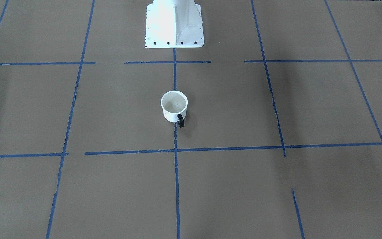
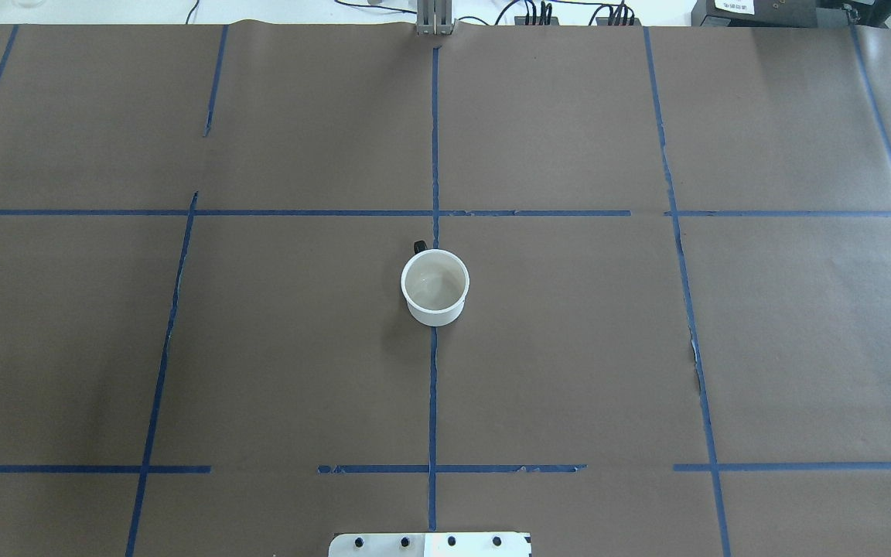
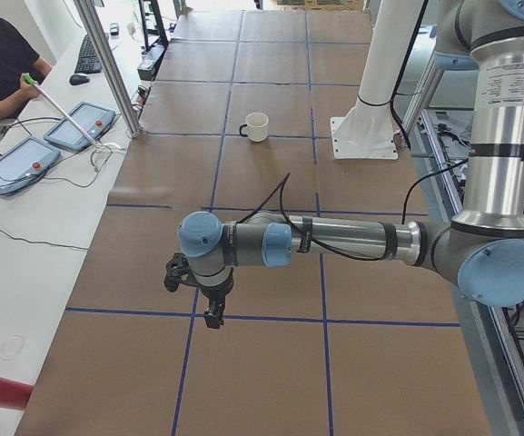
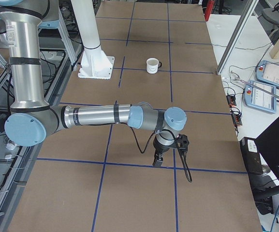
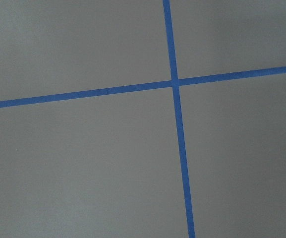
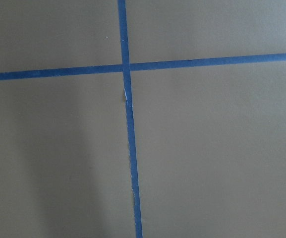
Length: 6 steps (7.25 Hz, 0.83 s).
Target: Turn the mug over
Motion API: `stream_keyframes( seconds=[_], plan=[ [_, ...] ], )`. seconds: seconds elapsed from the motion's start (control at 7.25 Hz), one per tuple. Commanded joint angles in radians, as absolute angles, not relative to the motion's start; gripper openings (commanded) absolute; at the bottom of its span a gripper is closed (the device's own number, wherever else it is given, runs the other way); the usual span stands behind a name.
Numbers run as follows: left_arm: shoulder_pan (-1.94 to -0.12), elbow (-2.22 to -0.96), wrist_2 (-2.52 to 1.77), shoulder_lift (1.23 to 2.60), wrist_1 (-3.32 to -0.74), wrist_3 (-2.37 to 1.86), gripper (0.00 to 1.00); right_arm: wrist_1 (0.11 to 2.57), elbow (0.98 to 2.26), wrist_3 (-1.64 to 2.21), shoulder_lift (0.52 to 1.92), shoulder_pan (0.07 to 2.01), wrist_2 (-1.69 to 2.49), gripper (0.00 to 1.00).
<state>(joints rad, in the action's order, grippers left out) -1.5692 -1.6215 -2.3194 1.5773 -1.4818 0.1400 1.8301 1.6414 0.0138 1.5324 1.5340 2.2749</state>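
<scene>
Jaws of both grippers unreadable: each shows only in a side view, well apart from the mug.
Small white cylindrical mug (image 2: 435,287) with black loop handle standing upright, mouth up, pale inside empty, mid-desk on brown paper (image 2: 569,348) over a blue tape line (image 2: 432,402); either just righted or not yet flipped, cannot tell.

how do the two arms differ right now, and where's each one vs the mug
The left gripper hangs over the table end on the robot's left; the right gripper hangs over the opposite end. Neither shows in the overhead or front views, where the mug stands alone. Shared: both forearms stretch out level, both grippers point down above bare paper, both far from the upright mug. Whether either is open cannot be told.
</scene>
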Motion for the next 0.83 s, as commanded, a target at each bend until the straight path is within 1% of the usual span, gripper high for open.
stream_keyframes(
  seconds=[0.0, 0.69],
  plan=[
    [-1.569, -1.621, -2.319, 1.578, -1.480, 0.140, 1.00, 1.830, 1.641, 0.014, 1.532, 1.534, 2.275, 1.00],
    [-1.578, -1.623, -2.319, 1.582, -1.482, 0.140, 1.00, 1.830, 1.641, 0.014, 1.532, 1.534, 2.275, 1.00]
  ],
)
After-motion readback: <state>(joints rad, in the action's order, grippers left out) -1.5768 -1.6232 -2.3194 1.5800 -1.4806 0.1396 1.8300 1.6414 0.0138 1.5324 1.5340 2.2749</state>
